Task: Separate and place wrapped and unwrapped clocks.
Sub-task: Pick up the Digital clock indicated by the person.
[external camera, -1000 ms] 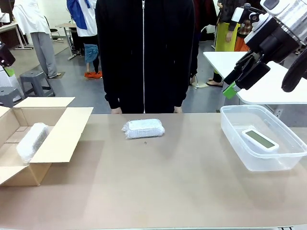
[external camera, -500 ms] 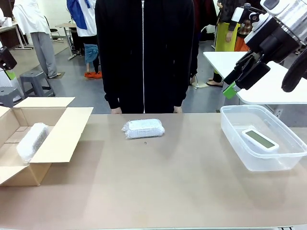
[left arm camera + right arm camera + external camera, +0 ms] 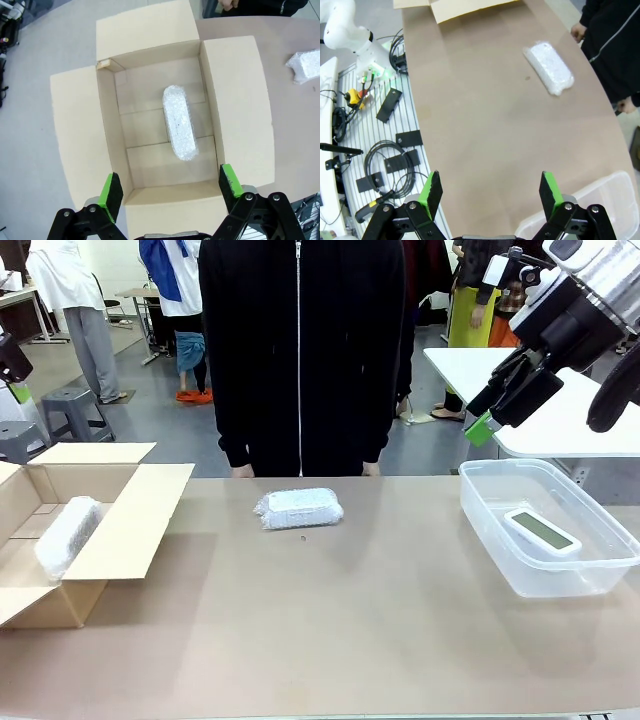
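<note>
The left gripper [image 3: 170, 186] is hanging above the open cardboard box [image 3: 111, 118] at the left end of the surface [image 3: 350, 620], its green-padded fingers spread wide and grasping nothing. Inside the box, one bubble-wrapped clock [image 3: 179, 121] is lying lengthwise on the bottom flaps. The right gripper [image 3: 497, 395] is hovering high above the far right side, released as well, with nothing between its pads. Below it, the bare white clock [image 3: 541, 531] is lying flat, screen up, in a clear plastic tub [image 3: 497, 530] near the right edge. The second wrapped clock [image 3: 300, 508] is resting on the surface towards the far edge, between box and tub and well apart from both. A person in a black zipped jacket [image 3: 300, 350] is standing just behind it, hands down at the surface's far edge.
</note>
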### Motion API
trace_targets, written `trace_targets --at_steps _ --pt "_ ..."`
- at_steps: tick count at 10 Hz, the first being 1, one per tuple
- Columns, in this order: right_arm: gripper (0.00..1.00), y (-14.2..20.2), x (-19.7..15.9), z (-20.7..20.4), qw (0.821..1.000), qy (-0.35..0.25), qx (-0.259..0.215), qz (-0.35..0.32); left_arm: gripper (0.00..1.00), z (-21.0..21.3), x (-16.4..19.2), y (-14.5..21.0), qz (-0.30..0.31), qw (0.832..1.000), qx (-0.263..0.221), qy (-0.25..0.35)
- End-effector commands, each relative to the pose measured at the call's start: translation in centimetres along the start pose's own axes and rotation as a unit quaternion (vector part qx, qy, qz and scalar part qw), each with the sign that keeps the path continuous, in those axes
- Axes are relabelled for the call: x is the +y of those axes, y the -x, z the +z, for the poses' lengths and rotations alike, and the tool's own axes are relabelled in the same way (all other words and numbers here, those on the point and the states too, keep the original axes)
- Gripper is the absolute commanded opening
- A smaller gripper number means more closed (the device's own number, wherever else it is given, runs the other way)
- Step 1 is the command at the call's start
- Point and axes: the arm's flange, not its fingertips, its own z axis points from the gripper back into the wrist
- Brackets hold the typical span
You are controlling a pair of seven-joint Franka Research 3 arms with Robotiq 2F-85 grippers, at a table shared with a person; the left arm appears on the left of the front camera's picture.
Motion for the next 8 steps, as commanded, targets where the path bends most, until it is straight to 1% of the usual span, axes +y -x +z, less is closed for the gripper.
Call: trace_targets --at_steps 1,8 --pt "1.0 -0.03 -0.07 -0.08 1.0 -0.007 -0.008 0.004 1.0 -0.08 0.13 -0.03 0.001 1.0 -0.006 -0.001" --pt "1.0 -0.03 -0.07 -0.08 1.0 -0.007 -0.008 0.004 1.0 -0.08 0.13 -0.03 0.001 1.0 -0.006 -0.001"
